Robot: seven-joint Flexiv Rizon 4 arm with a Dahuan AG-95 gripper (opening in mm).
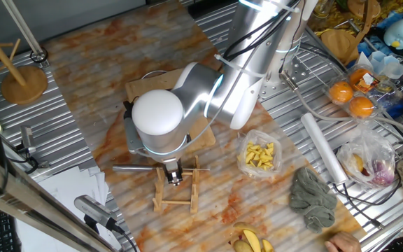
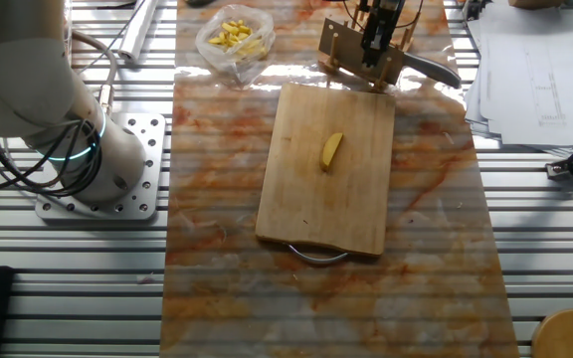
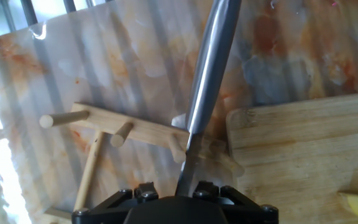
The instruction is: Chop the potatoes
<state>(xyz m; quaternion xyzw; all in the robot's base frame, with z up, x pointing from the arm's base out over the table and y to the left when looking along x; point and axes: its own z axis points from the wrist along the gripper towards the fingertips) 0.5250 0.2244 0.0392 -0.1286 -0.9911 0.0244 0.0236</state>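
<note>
The hand point(image 2: 380, 40) is gripping the knife point(image 3: 207, 87) by its blade, right over the wooden rack point(image 3: 114, 134) — the fetching step, judging by this. Next it needs lifting clear of the rack's pegs, then carrying across. Just beyond the rack, the cutting board point(image 2: 328, 169) is lying open on the table point(image 2: 217, 288), the potato wedge point(image 2: 331, 151) waiting mid-board — well clear of its edges.

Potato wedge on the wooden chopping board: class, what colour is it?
Pale yellow. The small peeled potato wedge shows best in the other fixed view.
</note>
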